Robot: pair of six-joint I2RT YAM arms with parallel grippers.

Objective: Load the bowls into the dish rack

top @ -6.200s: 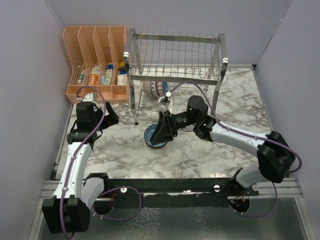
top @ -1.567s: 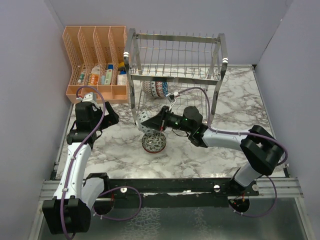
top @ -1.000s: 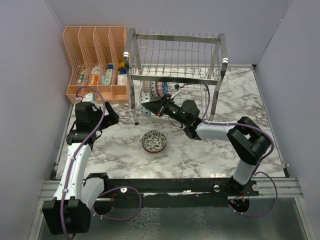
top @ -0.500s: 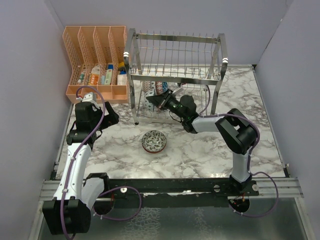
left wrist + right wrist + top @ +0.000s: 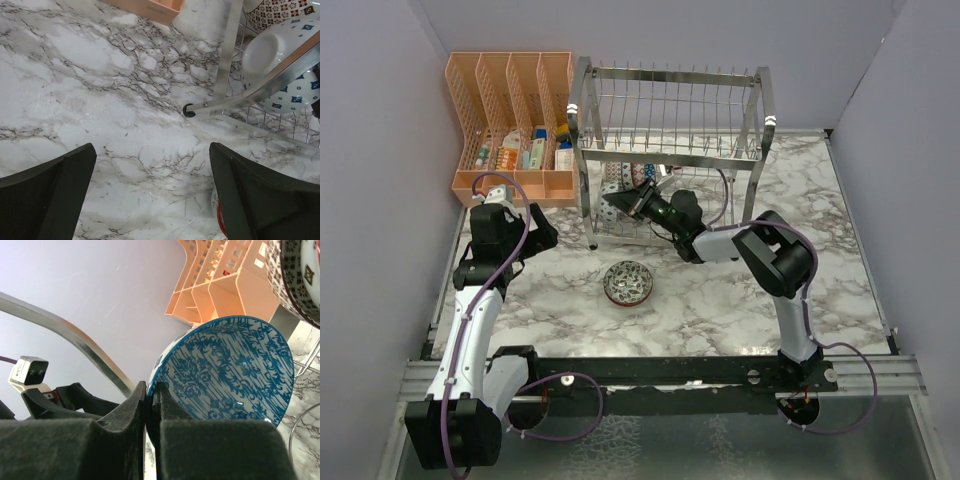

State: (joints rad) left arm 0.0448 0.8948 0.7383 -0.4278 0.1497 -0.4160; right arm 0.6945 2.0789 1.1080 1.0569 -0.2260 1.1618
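Observation:
My right gripper (image 5: 638, 200) (image 5: 152, 390) is shut on the rim of a blue-patterned bowl (image 5: 611, 199) (image 5: 230, 370). It holds the bowl on edge inside the lower tier of the chrome dish rack (image 5: 757, 150), at the front left. Other bowls (image 5: 632, 173) (image 5: 295, 275) stand on edge just behind it. A bowl with a reddish rim (image 5: 628, 283) lies on the table in front of the rack. My left gripper (image 5: 535, 237) (image 5: 152, 195) hangs open over bare marble. Past a rack leg (image 5: 227, 45), the left wrist view shows the held bowl's white dotted outside (image 5: 280, 65).
An orange mesh organiser (image 5: 510, 120) (image 5: 220, 285) with small packets stands left of the rack against the back wall. Purple walls close in the left and right sides. The table's near edge carries the arm rail (image 5: 670, 372).
My right arm has carried the blue bowl up and back from over the table into the rack's lower tier. The reddish-rimmed bowl stays on the table. The left arm has not moved.

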